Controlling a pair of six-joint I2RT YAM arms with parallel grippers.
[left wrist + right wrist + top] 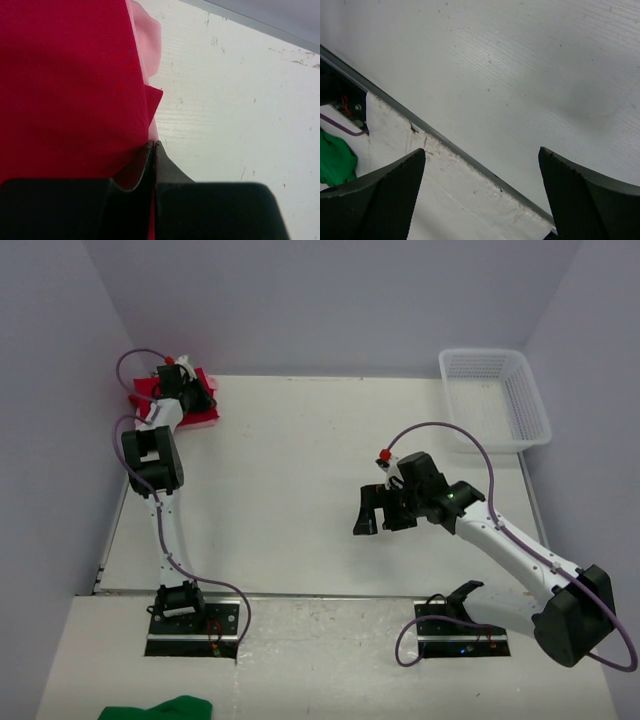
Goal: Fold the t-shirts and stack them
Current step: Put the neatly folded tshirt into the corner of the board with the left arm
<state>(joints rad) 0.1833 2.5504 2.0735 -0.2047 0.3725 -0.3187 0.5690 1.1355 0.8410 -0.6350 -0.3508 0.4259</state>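
The left fingers [170,172] are pressed together, apparently pinching the crimson t-shirt [65,85] above the pink t-shirt [147,40]. The right fingers [580,190] are spread wide and empty. The cloth is probably light and limp, so grip it at the folded edges.

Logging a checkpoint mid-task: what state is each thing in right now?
red t-shirt: lying on the pink t-shirt
pink t-shirt: underneath, edge showing
left pincer: shut at the red t-shirt's edge
right pincer: open, empty
basket: upright, empty
green cloth: crumpled, near edge
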